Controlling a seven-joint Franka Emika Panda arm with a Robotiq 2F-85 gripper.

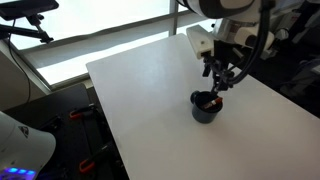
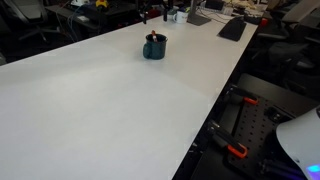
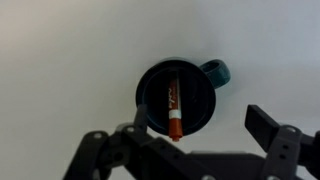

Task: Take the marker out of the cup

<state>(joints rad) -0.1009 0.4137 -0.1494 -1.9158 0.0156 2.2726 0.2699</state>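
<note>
White table (image 1: pixel 140 95); marker (image 3: pixel 174 104) in cup (image 3: pixel 196 98), beneath spread gripper (image 1: pixel 221 83).

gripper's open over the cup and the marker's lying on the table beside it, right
No: the marker is inside the cup, not on the table beside it, as the wrist view shows. The gripper is open over the cup.

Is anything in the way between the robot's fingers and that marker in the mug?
Nothing visible does. In the wrist view the open fingers hang above the cup, and the marker leans inside it, uncovered. Only the cup's own wall rings it, so a straight-down reach looks free.
</note>
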